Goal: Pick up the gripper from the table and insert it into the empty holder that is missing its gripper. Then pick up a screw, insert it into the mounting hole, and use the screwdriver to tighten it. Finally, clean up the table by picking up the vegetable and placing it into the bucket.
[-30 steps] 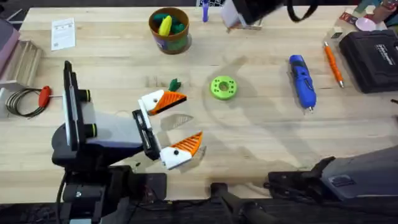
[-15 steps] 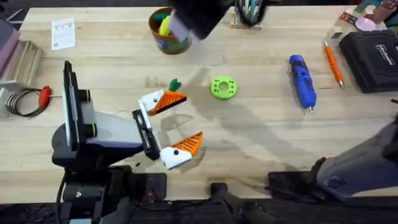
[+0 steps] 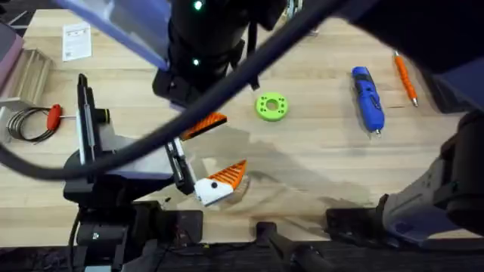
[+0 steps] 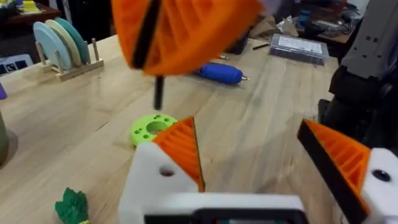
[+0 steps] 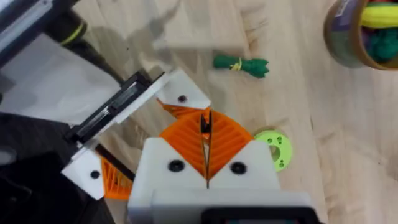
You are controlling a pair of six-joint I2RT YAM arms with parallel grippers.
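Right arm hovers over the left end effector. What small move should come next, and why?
Probably open the right end effector and lower toward the vegetable: its pads are shut, both left fingers carry orange tips, and the vegetable lies outside the bucket.

The right arm (image 3: 227,53), large, dark and blurred overhead, covers the worktop's far middle; bucket (image 5: 367,37) hidden beneath it.
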